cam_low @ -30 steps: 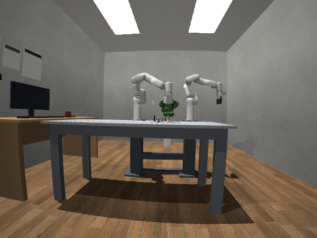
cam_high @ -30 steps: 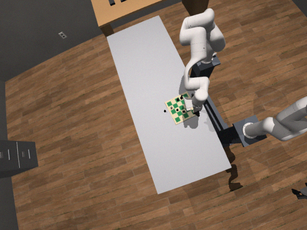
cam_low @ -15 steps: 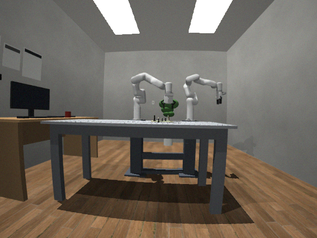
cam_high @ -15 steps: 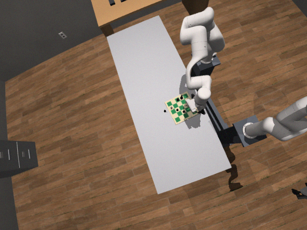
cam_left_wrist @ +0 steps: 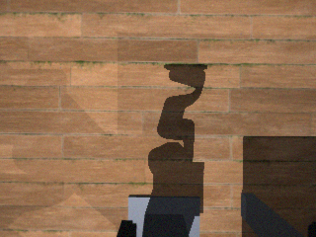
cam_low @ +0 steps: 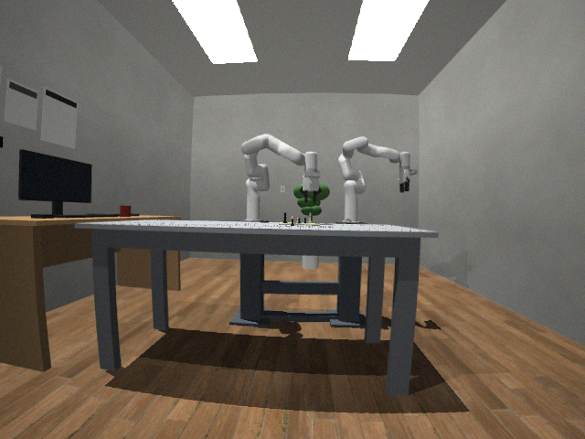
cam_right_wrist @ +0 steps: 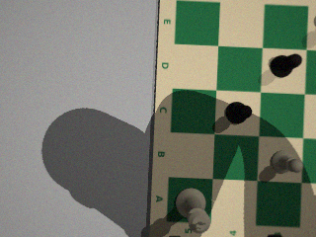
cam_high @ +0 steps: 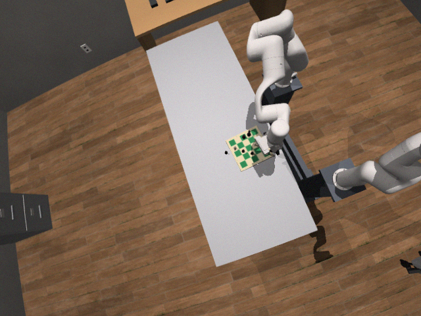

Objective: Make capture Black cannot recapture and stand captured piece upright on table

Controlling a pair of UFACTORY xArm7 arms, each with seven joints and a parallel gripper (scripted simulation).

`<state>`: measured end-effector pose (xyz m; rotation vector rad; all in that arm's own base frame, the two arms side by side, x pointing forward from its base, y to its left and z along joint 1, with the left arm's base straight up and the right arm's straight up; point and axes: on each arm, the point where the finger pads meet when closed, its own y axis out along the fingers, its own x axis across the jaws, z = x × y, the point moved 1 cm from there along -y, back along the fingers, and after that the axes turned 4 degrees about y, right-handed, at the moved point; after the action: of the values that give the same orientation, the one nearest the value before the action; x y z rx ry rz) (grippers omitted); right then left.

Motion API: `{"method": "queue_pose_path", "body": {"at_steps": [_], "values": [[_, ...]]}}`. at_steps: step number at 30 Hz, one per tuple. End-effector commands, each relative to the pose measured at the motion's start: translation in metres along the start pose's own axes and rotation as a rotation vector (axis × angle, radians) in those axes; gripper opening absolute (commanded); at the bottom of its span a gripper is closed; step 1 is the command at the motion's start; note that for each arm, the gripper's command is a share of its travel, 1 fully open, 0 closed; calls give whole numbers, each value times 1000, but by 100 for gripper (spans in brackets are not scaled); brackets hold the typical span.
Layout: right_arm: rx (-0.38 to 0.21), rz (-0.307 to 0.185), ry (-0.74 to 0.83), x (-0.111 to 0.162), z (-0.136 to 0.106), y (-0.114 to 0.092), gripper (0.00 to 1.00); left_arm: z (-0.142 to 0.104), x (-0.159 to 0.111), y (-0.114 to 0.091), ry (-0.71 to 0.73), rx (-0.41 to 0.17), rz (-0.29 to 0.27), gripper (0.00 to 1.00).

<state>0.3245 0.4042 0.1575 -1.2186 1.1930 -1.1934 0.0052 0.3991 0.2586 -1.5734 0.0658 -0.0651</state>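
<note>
The chessboard [cam_high: 249, 164] [cam_low: 312, 223] [cam_right_wrist: 237, 25] lies flat on the smooth grey tabletop [cam_high: 204, 102] [cam_low: 188, 228] [cam_right_wrist: 74, 49], a black piece [cam_high: 225, 152] just beside it. Above the chessboard, the right claw [cam_high: 274, 151] [cam_low: 311, 193] is partly open, gripping nothing; the left claw [cam_high: 409, 266] [cam_low: 404, 187] [cam_left_wrist: 219, 229], wide open and empty, hangs well away over wood-plank floor [cam_high: 102, 170] [cam_low: 283, 378] [cam_left_wrist: 99, 99].

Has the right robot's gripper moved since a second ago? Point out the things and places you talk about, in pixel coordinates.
Yes. In the top view, the right gripper [cam_high: 274, 151] [cam_low: 311, 194] [cam_right_wrist: 224, 235] has shifted slightly toward picture right, its dark fingers now farther past the chessboard's [cam_high: 234, 156] [cam_low: 302, 223] [cam_right_wrist: 163, 89] edge.
</note>
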Motion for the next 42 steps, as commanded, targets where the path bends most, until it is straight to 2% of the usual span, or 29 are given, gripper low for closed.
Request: {"method": "queue_pose_path", "body": {"at_steps": [1, 27, 42], "values": [[3, 3, 0, -1, 0, -2, 43, 1, 0, -1, 0, 4, 0, 100], [3, 3, 0, -1, 0, -1, 43, 1, 0, -1, 0, 4, 0, 100], [2, 3, 0, -1, 1, 8, 43, 1, 0, -1, 0, 4, 0, 100]]}}
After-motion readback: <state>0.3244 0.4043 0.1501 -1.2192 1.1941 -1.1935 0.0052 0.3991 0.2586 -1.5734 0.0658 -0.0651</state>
